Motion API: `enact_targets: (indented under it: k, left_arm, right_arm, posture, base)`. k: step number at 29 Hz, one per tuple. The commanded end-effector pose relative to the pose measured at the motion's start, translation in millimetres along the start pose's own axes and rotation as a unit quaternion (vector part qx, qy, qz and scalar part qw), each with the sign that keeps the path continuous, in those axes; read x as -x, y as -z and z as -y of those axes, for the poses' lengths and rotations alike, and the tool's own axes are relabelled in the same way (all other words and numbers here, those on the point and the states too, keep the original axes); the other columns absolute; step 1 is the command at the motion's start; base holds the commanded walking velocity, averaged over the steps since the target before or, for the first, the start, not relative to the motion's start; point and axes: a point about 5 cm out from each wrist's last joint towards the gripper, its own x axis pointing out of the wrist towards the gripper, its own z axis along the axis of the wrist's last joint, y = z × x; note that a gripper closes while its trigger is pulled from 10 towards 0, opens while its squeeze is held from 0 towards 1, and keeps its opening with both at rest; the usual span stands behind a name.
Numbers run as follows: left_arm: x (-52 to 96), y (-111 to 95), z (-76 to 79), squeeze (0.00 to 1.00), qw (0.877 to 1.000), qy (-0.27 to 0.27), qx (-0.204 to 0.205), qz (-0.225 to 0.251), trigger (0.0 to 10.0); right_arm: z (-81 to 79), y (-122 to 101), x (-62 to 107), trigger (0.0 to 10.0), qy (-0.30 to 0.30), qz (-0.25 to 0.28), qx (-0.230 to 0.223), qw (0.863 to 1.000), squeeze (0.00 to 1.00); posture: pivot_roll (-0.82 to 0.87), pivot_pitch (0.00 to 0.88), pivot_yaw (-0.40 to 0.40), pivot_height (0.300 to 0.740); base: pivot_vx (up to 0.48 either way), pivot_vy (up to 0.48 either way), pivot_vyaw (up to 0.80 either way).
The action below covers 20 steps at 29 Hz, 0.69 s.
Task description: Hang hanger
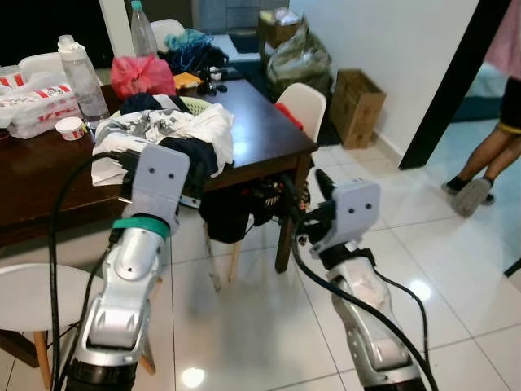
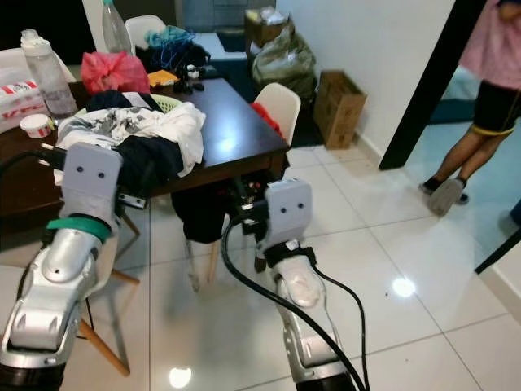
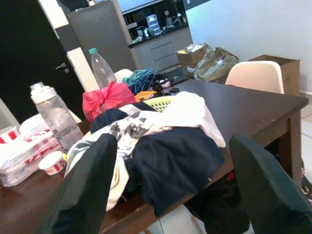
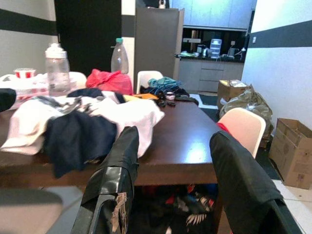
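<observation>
Nearest the camera, both silver arms reach forward over the white tiled floor (image 1: 244, 326). The left pincer (image 3: 170, 190) is spread wide, its two black fingers (image 3: 85, 187) well apart with nothing between them; it hovers just before the near edge of the counter (image 1: 269, 130), facing the heap of clothes. The right pincer (image 4: 170, 185) is likewise released, fingers (image 4: 114, 180) wide apart and empty, held lower and in front of the counter's near corner, touching nothing.

Under the counter, dark clothing (image 1: 232, 212) hangs over a chair tucked in there. Hangers can be made out only at the far end of the counter; if one lies among the clothes, it is hidden.

On the dark wooden counter sits a pile of clothes (image 1: 175, 134): a white garment, a patterned grey-and-white one and a dark navy one draped toward the edge, with the rim of a pale green basket (image 3: 158, 102) showing behind. To the left stand a clear water bottle (image 1: 81, 77), a small red-and-white cup (image 1: 71, 127) and white food boxes (image 1: 37, 106). Farther back lie a red plastic bag (image 1: 142, 75), a second bottle (image 1: 142, 31) and a bunch of teal hangers (image 1: 187, 38).

Beyond the counter's far corner stands a white chair (image 1: 303, 106), then a cardboard box (image 1: 356, 106) and stuffed bags (image 1: 297, 53) by the wall. At the far right a person's legs (image 1: 484, 163) stand in a doorway.
</observation>
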Motion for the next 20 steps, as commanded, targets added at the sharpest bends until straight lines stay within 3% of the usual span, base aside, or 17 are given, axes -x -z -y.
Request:
enact_targets:
  k: [1, 20]
  left_arm:
    - [1.0, -1.1, 3.6, 0.0, 1.0, 0.009, 0.002, 0.001, 10.0]
    - [5.4, -8.9, 10.2, 0.0, 1.0, 0.016, 0.011, 0.009, 10.0]
  right_arm:
    - [3.4, 0.5, 1.2, 10.0, 0.007, -0.004, 0.002, 1.0, 0.0]
    - [0.0, 2.5, 3.5, 10.0, -0.003, -0.009, -0.001, 1.0, 0.0]
  posture:
    - [-0.08, 0.087, 0.064, 0.74]
    - [-0.08, 0.083, 0.061, 0.74]
  base:
    - [0.472, 0.0, 0.0]
    - [0.472, 0.0, 0.0]
